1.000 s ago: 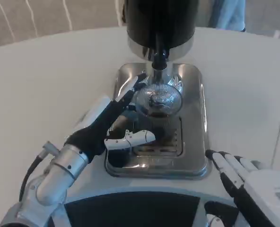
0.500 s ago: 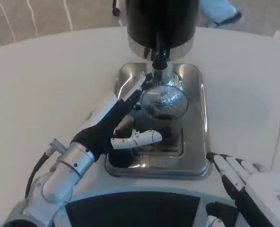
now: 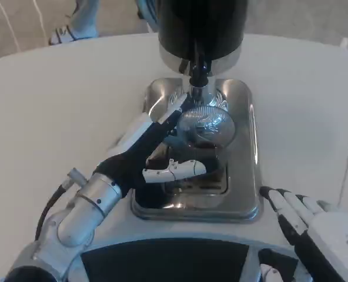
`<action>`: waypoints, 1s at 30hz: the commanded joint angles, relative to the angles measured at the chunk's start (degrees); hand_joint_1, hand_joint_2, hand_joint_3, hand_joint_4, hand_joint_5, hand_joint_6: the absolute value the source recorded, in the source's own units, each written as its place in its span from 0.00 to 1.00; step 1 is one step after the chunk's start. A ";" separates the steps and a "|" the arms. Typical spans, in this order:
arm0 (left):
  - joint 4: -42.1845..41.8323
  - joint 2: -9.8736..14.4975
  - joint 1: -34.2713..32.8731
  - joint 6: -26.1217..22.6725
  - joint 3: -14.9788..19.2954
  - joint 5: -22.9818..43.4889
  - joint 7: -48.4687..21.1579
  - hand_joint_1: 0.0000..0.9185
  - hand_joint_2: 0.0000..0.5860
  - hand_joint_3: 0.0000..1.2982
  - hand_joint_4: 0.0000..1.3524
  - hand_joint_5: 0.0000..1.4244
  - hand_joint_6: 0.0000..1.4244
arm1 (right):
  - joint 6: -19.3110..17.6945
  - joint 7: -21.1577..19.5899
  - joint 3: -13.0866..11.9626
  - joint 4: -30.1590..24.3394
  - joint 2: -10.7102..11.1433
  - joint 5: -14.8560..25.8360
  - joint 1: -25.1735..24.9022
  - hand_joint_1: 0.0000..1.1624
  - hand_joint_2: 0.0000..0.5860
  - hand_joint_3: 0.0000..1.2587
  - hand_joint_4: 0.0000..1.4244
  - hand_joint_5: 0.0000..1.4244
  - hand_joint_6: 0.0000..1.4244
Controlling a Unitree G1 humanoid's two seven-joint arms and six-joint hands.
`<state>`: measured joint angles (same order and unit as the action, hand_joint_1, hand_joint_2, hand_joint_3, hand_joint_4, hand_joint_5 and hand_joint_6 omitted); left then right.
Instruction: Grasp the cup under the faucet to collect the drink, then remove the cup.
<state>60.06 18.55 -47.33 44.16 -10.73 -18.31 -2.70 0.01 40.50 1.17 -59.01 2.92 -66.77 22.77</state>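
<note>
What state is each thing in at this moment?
cup: upright in the air above the tray under the faucet, dark drink inside.
faucet: directly over the cup; flow cannot be told.
drip tray: flat on the table.
left hand: fingers around the cup.
right hand: holding nothing, fingers extended, beside the tray.

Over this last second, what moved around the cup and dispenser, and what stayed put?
The left hand pushed further forward and right, carrying the cup it holds slightly rightward under the faucet. The right hand stayed still above the table's near edge, and the steel drip tray and dispenser did not move.
</note>
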 commanded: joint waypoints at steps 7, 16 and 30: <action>2.38 -1.14 -1.18 0.97 -1.13 -1.09 -0.57 0.40 0.13 0.00 0.02 0.26 0.34 | -0.54 1.19 -0.62 -0.99 -0.15 0.37 -0.31 0.18 1.00 0.00 0.00 0.00 0.00; 3.87 -1.52 -2.07 1.12 -1.57 -1.04 -0.76 0.40 0.13 0.00 0.02 0.26 0.35 | -0.56 1.52 -0.48 -0.99 -0.33 0.06 -0.03 0.17 1.00 0.00 0.00 0.00 0.00; 5.61 -2.24 -3.02 0.81 -2.73 -1.94 1.30 0.44 0.13 0.00 0.04 0.29 0.44 | -0.17 3.04 -0.03 -0.99 -1.04 -1.15 -1.44 0.15 1.00 0.00 0.00 0.00 0.00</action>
<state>64.51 17.05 -50.49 45.06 -12.43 -18.78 -1.03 -0.03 42.63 0.95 -59.01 2.34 -67.26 21.52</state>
